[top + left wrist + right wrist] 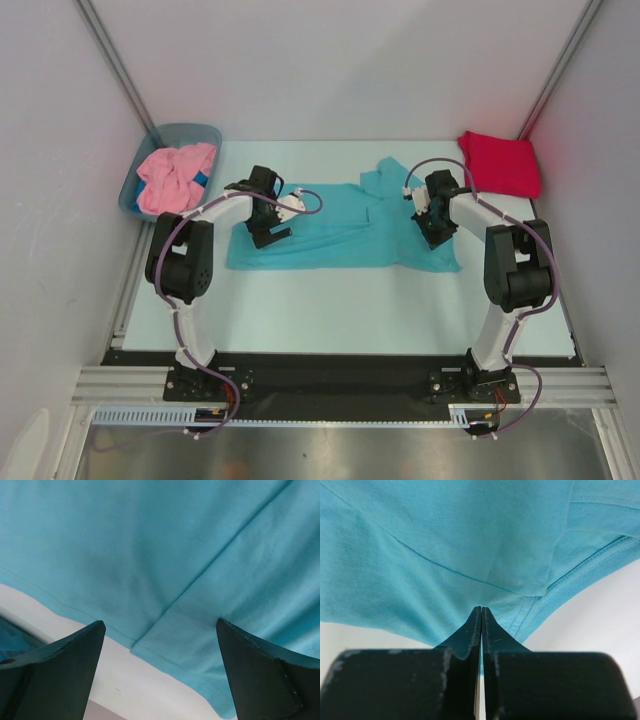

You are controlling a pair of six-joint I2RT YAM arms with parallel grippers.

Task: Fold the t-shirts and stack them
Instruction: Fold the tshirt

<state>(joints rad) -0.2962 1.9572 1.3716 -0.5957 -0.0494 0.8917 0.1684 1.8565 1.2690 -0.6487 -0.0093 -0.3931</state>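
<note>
Bases (200, 383) of both arms sit at frame bottom, top view. Turquoise shirt (340, 225) lies mid-table, flat but not yet a neat fold. Left gripper (270, 232) is at its left end, right gripper (437, 232) at its right end. Red shirt (500, 162) is folded, upper right. Pink shirt (175, 175) is crumpled in the tub (195, 130), upper left. Roughly a third done: turquoise needs folding and stacking, pink is untouched.

Left wrist: left gripper (160, 625) is spread wide over the shirt hem (150, 642), grasping nothing, table (115, 680) below.

Right wrist: right gripper (481, 609) is clenched, apparently pinching the shirt edge (520, 610).
</note>
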